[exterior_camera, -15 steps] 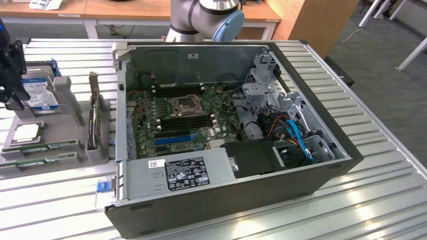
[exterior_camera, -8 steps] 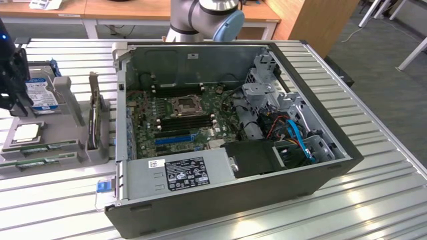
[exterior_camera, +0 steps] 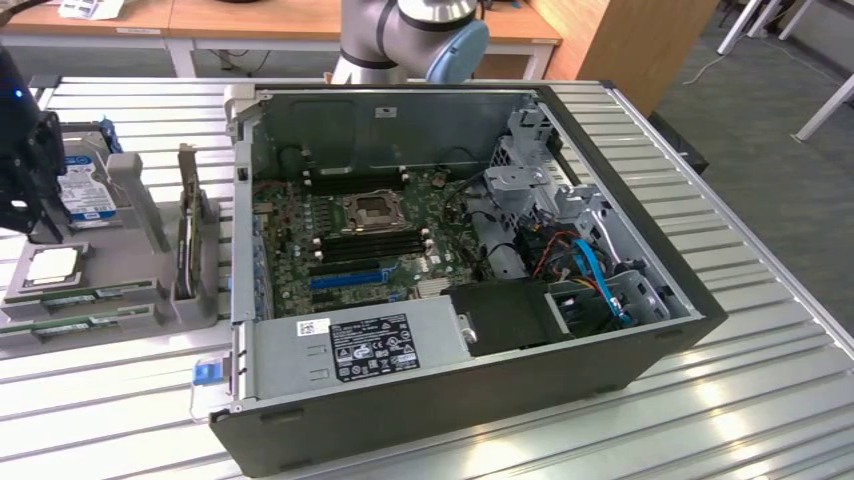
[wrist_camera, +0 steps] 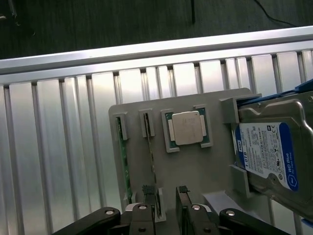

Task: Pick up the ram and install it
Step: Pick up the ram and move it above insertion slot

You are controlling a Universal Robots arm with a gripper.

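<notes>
Arm pose and claw position over the grey holder. The arm's base (exterior_camera: 400, 40) rises behind the open computer case (exterior_camera: 641, 350). Its dark wrist end (exterior_camera: 24, 150) hangs at the exterior view's left edge, above the grey holder (exterior_camera: 134, 190), with the camera looking down on it at a slant.

Seen from the wrist, the claw (wrist_camera: 166, 192) has its fingers (wrist_camera: 183, 193) apart with nothing between them.

On the holder, going from the exterior view's left, are a square silver processor (exterior_camera: 51, 265) and a blue-labelled hard drive (exterior_camera: 83, 190). The ram (exterior_camera: 87, 296) lies in the holder slot just beside the processor. A second ram stick (exterior_camera: 67, 326) lies in the next slot, farther from the processor.

In the wrist view the ram (wrist_camera: 150, 147) appears edge-on, and its near end meets one fingertip. Whether they touch cannot be told.

The holder stands on the ribbed metal worktop (exterior_camera: 747, 330), beside the case.
</notes>
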